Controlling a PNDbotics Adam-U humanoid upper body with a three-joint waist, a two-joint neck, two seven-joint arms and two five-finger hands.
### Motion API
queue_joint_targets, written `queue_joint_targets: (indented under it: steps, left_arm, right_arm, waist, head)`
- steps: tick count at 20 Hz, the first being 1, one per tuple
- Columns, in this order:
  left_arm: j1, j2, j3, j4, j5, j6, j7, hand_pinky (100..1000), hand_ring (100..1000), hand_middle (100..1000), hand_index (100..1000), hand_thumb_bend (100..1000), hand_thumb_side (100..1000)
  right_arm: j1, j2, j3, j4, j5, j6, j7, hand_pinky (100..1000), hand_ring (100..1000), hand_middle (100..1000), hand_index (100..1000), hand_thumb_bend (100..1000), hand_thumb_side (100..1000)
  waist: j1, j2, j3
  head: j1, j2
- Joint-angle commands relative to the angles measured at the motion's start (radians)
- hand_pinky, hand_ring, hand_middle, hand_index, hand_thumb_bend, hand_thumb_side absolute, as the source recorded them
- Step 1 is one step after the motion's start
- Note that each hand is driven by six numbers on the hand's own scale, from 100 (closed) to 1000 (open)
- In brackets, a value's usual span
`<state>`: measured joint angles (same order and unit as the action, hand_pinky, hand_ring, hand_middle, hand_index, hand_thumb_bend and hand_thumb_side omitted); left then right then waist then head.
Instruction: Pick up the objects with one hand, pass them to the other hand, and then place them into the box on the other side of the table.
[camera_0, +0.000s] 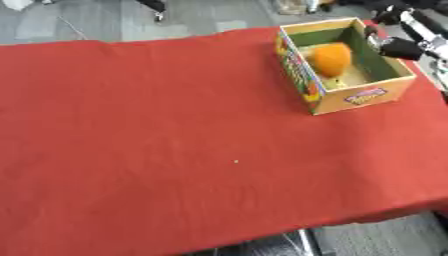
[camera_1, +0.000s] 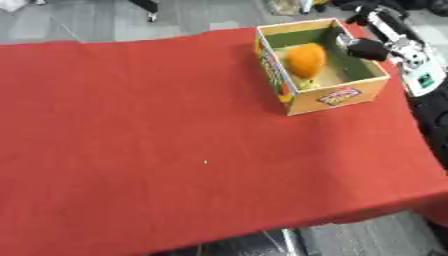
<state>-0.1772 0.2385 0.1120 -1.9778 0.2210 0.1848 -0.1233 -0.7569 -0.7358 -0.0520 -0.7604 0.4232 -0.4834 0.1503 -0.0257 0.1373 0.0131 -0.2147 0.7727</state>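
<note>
Counter: red-covered, bare of objects short of the box.
Box: holds orange object.
Right hand: over box's right wall; fingers' state indiscernible.
Risk: withdrawing hand snags wall, shifting box.

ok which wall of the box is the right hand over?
The box's right wall, not the printed left or front wall. The right hand sits over its rim, near the orange object.

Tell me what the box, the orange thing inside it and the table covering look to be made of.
Box: probably printed cardboard, given its thin flat walls, plain green inner walls and colourful outer print. Orange object: rounded with a matt, slightly fuzzy look, possibly plush or foam; it cannot be settled. Table covering: red cloth, matt, with faint creases and an edge that drapes over the front.
</note>
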Motion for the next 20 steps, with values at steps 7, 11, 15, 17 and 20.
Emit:
queue_joint_targets:
  steps: [7, 11, 15, 17, 20]
  left_arm:
    - [-0.013, 0.002, -0.004, -0.022, 0.009, 0.008, 0.002, 883, 703, 609, 736, 325, 703]
    - [-0.013, 0.0, -0.004, -0.022, 0.011, 0.01, 0.002, 883, 702, 609, 736, 318, 706]
    - [-0.014, -0.005, -0.003, -0.022, 0.008, 0.012, 0.002, 883, 702, 609, 735, 318, 705]
    - [-0.015, -0.008, -0.001, -0.022, 0.002, 0.012, 0.004, 884, 703, 609, 735, 316, 704]
    - [-0.015, -0.012, 0.002, -0.022, -0.018, 0.005, 0.006, 884, 705, 611, 735, 311, 701]
  right_arm:
    - [-0.03, -0.027, 0.004, 0.055, 0.175, 0.005, 0.049, 890, 881, 961, 1000, 100, 187]
    - [-0.024, -0.024, -0.012, 0.059, 0.269, 0.001, 0.018, 888, 878, 956, 1000, 100, 214]
    - [0.014, -0.03, -0.029, -0.02, 0.236, -0.03, -0.06, 882, 867, 928, 997, 100, 202]
    - [0.059, -0.029, -0.044, -0.124, 0.171, -0.049, -0.117, 880, 856, 899, 970, 100, 249]
    - [0.148, -0.001, -0.078, -0.327, 0.043, -0.042, -0.186, 874, 840, 861, 932, 100, 382]
  waist:
    - [-0.005, -0.018, 0.007]
    - [-0.005, -0.018, 0.007]
    - [-0.006, -0.018, 0.004]
    - [-0.008, -0.018, 0.001]
    - [-0.011, -0.019, -0.004]
  head:
    - [-0.012, -0.003]
    - [-0.012, -0.003]
    - [0.009, -0.003]
    - [0.052, -0.003]
    - [0.137, -0.003]
